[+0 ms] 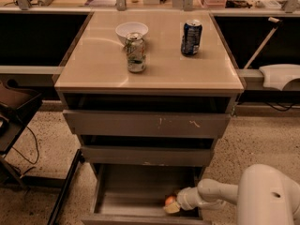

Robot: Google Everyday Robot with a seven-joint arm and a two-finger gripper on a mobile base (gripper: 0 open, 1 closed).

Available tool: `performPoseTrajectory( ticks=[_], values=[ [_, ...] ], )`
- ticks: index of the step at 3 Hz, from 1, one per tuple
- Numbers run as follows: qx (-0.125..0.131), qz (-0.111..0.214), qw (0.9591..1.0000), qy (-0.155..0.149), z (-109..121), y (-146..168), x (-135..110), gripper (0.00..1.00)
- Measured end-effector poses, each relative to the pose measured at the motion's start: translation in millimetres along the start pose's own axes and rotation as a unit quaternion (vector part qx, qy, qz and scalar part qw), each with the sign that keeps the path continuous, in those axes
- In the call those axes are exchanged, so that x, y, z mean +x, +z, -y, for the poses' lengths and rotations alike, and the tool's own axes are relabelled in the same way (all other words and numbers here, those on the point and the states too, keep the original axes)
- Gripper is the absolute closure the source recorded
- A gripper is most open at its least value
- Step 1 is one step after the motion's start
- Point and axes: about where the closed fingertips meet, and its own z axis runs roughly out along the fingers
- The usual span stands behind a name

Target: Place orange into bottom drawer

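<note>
Your gripper (172,206) is down low, inside the bottom drawer (131,197), close to the drawer's right side and near its front edge. The drawer is pulled out, and its bare floor runs away to the left of the gripper. The white arm (216,193) comes in from the right and bends down to the gripper.

The orange (169,200) is right at the tip of the gripper, touching it on the far-left side. It is inside the bottom drawer too. Only a small bit of the orange shows. You cannot tell how far open the gripper is, but it has hold of the orange.

Just above the gripper is the middle drawer (146,156), and above that is the top drawer (145,124). Both stick out a little. The top one has pale scratches on its front.

High above the gripper is the cabinet top (93,74). A white bowl (131,30) sits on it, up and to the left of the gripper. A green can (136,53) stands just in front of the bowl. A blue can (191,37) stands almost straight above the gripper, well apart from the green can.

The big white robot body (271,197) is to the right of the gripper, at the corner of the view.
</note>
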Motion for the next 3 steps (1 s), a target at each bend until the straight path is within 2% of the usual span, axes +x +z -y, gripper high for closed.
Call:
performPoseTrajectory(
  ticks=[1, 2, 3],
  values=[
    [-0.005, 0.003, 1.0000, 0.001, 3.5, 0.0, -2.2, 1.00],
    [-0.005, 0.003, 1.0000, 0.001, 3.5, 0.0, -2.1, 0.81],
    [-0.005, 0.003, 1.0000, 0.001, 3.5, 0.1, -2.1, 0.58]
  ],
)
